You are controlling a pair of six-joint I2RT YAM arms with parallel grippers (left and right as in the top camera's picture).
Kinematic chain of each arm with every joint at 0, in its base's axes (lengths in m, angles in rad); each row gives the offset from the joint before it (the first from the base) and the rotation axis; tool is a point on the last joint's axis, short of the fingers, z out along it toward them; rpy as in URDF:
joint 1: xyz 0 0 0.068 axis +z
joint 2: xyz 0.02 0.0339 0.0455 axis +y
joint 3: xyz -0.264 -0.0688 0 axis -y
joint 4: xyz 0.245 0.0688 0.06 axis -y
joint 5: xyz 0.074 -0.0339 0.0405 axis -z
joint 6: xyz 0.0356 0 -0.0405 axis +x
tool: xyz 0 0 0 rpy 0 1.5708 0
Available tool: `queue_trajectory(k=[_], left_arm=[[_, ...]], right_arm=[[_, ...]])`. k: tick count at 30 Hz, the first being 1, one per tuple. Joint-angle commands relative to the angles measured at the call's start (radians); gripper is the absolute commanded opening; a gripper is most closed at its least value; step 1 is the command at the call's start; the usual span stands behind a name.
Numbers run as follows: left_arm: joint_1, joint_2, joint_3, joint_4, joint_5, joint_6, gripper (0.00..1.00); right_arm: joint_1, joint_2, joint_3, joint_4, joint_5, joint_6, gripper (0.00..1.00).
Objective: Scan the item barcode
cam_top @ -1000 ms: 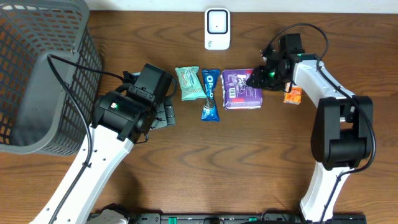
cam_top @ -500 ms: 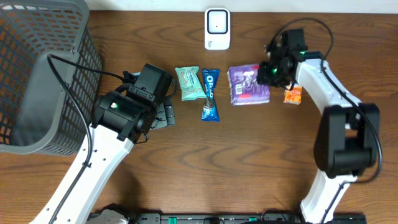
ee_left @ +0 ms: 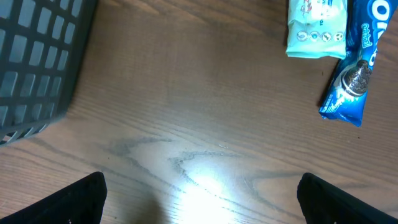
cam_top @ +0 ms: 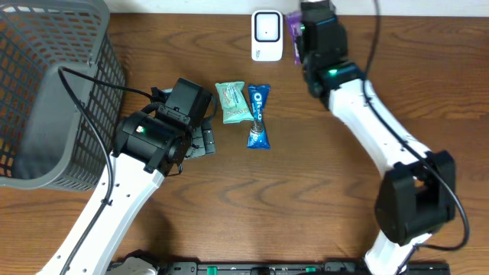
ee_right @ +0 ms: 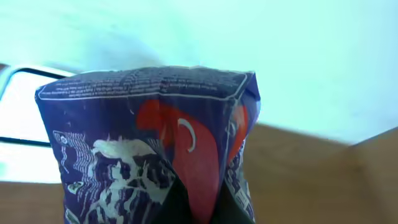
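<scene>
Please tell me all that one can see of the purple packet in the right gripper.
The purple packet is a glossy, crinkled pouch, foil-like, with a red and white picture and fine white print along its sealed far edge. The right gripper is shut on its near end and holds it close beside the white scanner. From overhead only a purple sliver shows past the gripper. No barcode is visible.

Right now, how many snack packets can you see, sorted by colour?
green packet: 1
blue packet: 1
purple packet: 1
Total: 3 packets in view.
</scene>
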Motion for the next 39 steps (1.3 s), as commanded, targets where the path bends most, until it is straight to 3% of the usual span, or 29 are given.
queue_trajectory(k=[1, 9, 18, 21, 27, 31, 39], left_arm=[[0.003, 0.008, -0.002, -0.004, -0.002, -0.004, 0.98], [0.003, 0.008, -0.002, -0.004, -0.002, -0.004, 0.98], [0.003, 0.008, -0.002, -0.004, -0.002, -0.004, 0.98], [0.003, 0.008, -0.002, -0.004, -0.002, -0.004, 0.98], [0.003, 0.008, -0.002, -0.004, -0.002, -0.004, 0.98], [0.003, 0.008, -0.002, -0.004, -0.002, -0.004, 0.98], [0.003, 0.008, -0.002, -0.004, -0.002, -0.004, 0.98]], right_arm=[[0.013, 0.055, 0.008, 0.014, 0.229, -0.245, 0.01], [0.074, 0.069, 0.007, -0.177, 0.414, -0.231, 0.01], [0.136, 0.069, -0.087, -0.423, 0.436, 0.13, 0.01], [0.152, 0.069, -0.149, -0.433, 0.411, 0.171, 0.01], [0.21, 0.069, -0.195, -0.439, 0.178, 0.227, 0.02], [0.229, 0.064, -0.18, -0.444, -0.05, 0.284, 0.22], [0.134, 0.013, -0.082, -0.541, -0.442, 0.309, 0.36]])
